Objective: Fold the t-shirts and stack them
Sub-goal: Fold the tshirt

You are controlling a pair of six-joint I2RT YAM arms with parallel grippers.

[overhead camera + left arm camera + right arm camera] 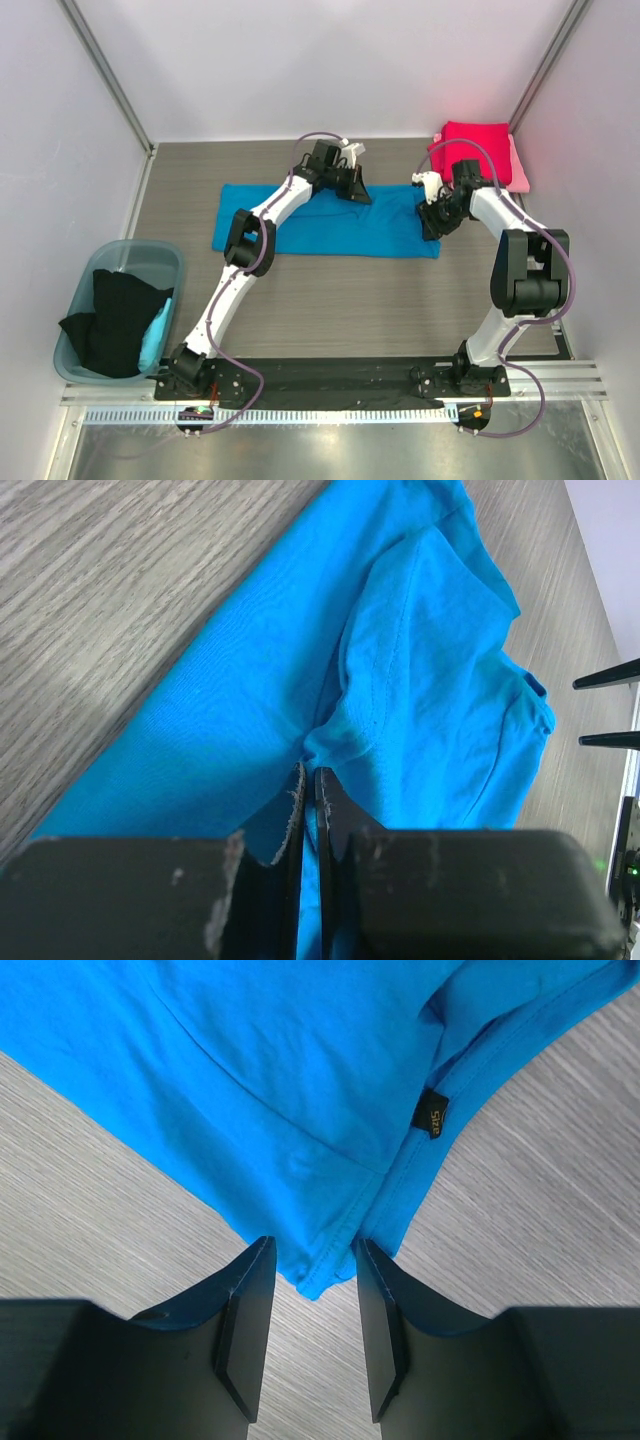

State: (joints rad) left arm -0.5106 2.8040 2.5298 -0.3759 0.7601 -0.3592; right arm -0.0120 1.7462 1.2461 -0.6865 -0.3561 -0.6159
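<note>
Currently the left tool (308,777) is clamped on a fold of the blue t-shirt (330,228), which lies spread across the table (350,300). The right tool (312,1250) stands open astride a cloth corner; close it on all layers before lifting both ends together. The crimson t-shirt (475,138) lies just beyond; the tub (150,255) sits well apart.

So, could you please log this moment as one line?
left gripper: shut on blue shirt | right gripper: open, astride its corner
</note>
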